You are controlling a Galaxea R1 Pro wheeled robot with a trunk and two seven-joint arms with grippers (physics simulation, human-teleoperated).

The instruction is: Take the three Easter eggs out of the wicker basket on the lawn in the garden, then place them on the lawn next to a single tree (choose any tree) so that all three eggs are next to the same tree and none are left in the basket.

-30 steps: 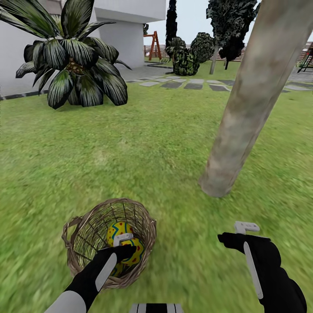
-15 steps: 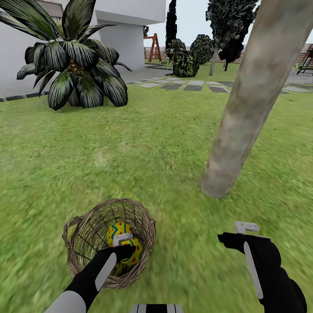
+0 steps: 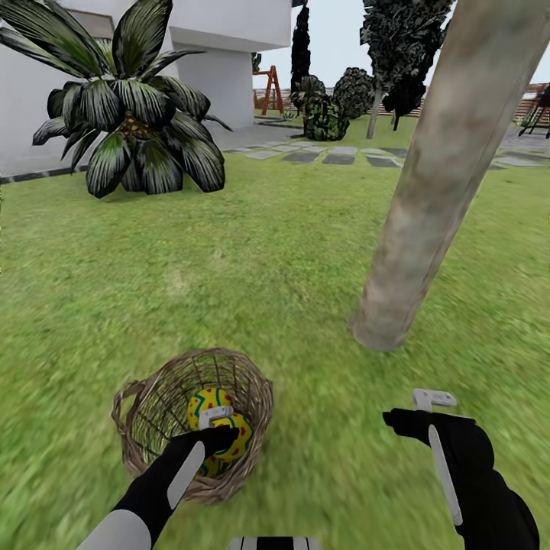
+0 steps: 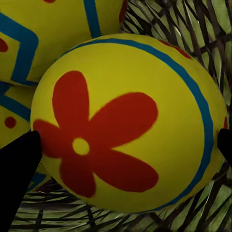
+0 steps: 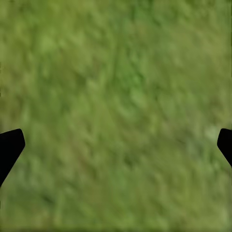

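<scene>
Head view showed the Easter eggs [image 3: 220,425] lying together inside the wicker basket [image 3: 153,412], which stood on the lawn [image 3: 252,267] low in the scene, left of centre. Two yellow eggs were plainly visible there, one behind the other, with part of a third showing lower down. The left gripper [image 3: 216,428] had reached over the near rim into the basket, its tip at the front egg. In the left wrist view that front egg [image 4: 128,123], yellow with a red flower and a blue band, sat between the two dark fingertips [image 4: 17,174], one at each side and both just at its surface; the claw was spread about as wide as the egg, and I could not tell whether it was actually gripping. Other eggs [image 4: 29,43] pressed against it from behind, and the woven wall of the basket showed around them.

Off to the right of the basket, well apart from it, the right gripper [image 3: 428,409] hung above bare grass. The right wrist view had its fingertips [image 5: 9,147] far apart at the picture's edges, with nothing but grass between them, so that claw stood wide.

Beyond the right gripper, the thick grey-brown trunk of the tree [image 3: 428,191] rose from the lawn, near the basket. Farther back stood a short palm [image 3: 130,130] before a white house [image 3: 221,46], and grey stepping stones [image 3: 321,156] crossed the grass.
</scene>
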